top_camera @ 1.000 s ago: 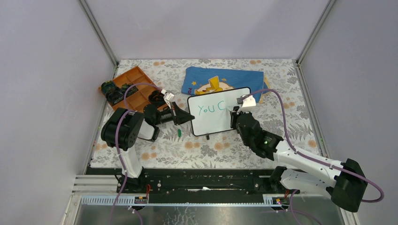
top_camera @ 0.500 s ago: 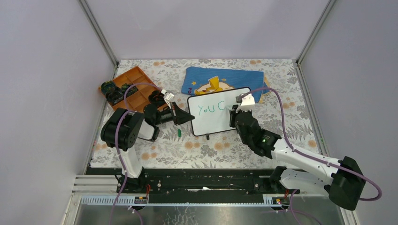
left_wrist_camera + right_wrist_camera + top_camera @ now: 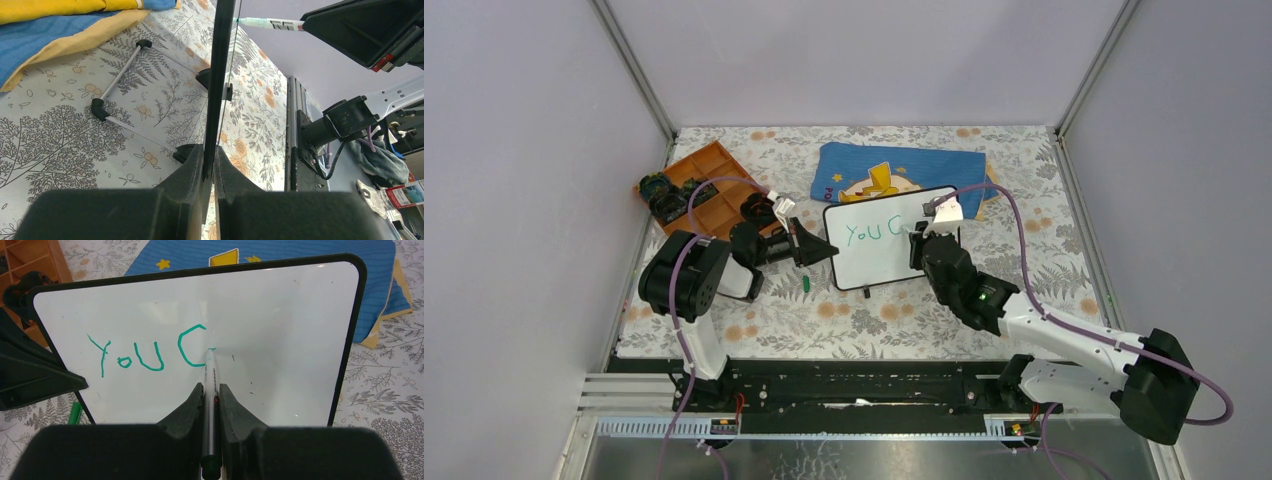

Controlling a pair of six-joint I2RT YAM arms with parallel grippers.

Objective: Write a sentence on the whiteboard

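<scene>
The whiteboard stands upright with a black frame, and shows face-on in the right wrist view. Green letters "YoU C" are on it, with a short new stroke beside the C. My left gripper is shut on the board's left edge. My right gripper is shut on a green marker, its tip touching the board just right of the C. In the top view the right gripper hides part of the board.
A blue cloth with a yellow cartoon figure lies behind the board. An orange divided tray with small dark parts sits at the back left. A green marker cap lies on the floral mat near the board's left foot.
My right gripper has shifted slightly left and closer to the board with the marker. A short stroke has appeared beside the C. The left gripper and board have not moved.
</scene>
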